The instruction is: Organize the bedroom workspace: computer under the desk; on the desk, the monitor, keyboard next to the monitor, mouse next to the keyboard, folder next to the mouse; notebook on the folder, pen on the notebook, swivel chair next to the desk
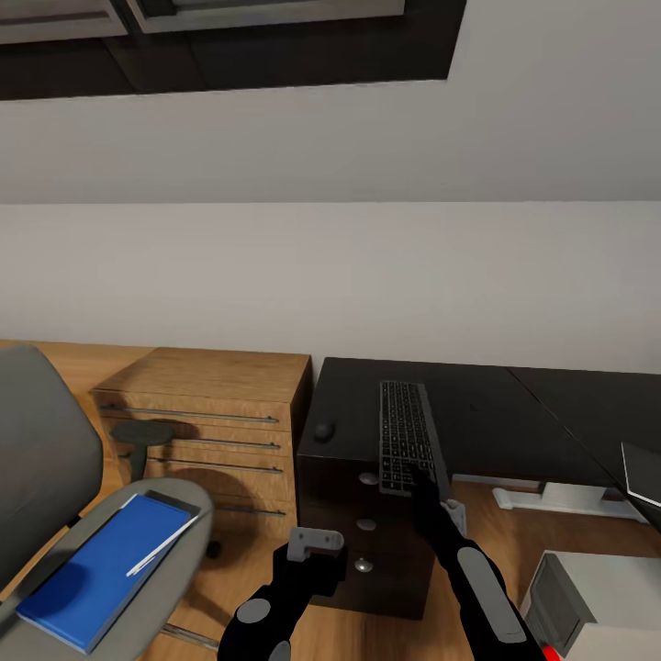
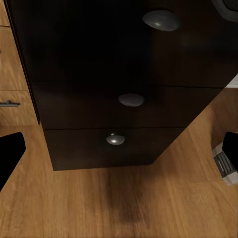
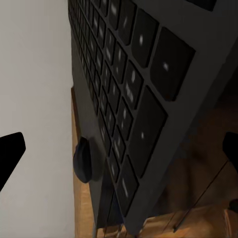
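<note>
Nearest the head camera, both dark arms are reaching forward from the bottom edge. The left gripper (image 1: 317, 542) is hanging low in front of the desk's drawers; in its wrist view the two fingertips (image 2: 10, 153) are sitting far apart at the frame's edges with nothing between them, so it is standing open. The right gripper (image 1: 424, 477) is reaching up to the near end of the keyboard (image 1: 408, 436); its wrist view shows the keys (image 3: 134, 89) very close, tilted, with the fingertips spread wide. Whether it is clamping the keyboard I cannot tell.

The desk (image 1: 514, 413) is running black along the pale wall, its drawer unit (image 1: 367, 542) with three silver knobs (image 2: 131, 99) facing the robot. The keyboard is lying lengthwise over the desk's left end, its near edge overhanging the front. The mouse (image 1: 324, 430) is sitting on the desktop just left of it, apart from it.

Left of the desk a light-wood cabinet (image 1: 211, 404) is standing. The chair (image 1: 55, 477) is occupying the lower left, carrying the folder (image 1: 101, 574) flat on its seat, with the pen (image 1: 163, 549) lying across the folder's right-hand side.

At lower right the computer (image 1: 597, 597) is resting on the floor. At the right edge a corner of the notebook (image 1: 643, 473) is showing.
</note>
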Available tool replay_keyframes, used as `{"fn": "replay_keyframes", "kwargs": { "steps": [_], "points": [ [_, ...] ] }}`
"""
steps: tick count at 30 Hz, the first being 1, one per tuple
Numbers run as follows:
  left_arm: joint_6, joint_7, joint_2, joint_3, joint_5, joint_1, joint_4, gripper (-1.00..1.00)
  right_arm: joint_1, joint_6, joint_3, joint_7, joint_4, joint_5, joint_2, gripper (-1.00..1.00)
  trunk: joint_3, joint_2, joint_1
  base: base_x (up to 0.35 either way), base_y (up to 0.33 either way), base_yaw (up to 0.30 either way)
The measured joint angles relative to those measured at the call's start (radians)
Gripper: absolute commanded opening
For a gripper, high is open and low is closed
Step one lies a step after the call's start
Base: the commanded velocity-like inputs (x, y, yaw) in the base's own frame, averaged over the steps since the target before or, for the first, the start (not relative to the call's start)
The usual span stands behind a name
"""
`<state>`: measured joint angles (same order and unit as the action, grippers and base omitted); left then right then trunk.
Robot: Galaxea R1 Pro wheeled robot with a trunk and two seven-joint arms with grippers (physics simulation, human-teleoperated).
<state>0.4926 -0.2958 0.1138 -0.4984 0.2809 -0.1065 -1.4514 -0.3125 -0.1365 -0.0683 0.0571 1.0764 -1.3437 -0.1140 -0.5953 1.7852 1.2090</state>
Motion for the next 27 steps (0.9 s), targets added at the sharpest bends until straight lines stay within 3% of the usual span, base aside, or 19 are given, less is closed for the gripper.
{"fn": "replay_keyframes", "kwargs": {
  "steps": [12, 27],
  "points": [
    [0.000, 0.000, 0.000, 0.000, -0.001, 0.000, 0.000, 1.00, 0.000, 0.000, -0.001, 0.000, 0.000, 0.000, 0.000, 1.00, 0.000, 0.000, 0.000, -0.216, 0.000, 0.000],
    [0.000, 0.000, 0.000, 0.000, -0.002, 0.000, 0.001, 1.00, 0.000, 0.001, -0.001, 0.000, 0.000, 0.001, 0.000, 1.00, 0.000, 0.000, 0.000, -0.097, -0.001, 0.000]
  ]
}}
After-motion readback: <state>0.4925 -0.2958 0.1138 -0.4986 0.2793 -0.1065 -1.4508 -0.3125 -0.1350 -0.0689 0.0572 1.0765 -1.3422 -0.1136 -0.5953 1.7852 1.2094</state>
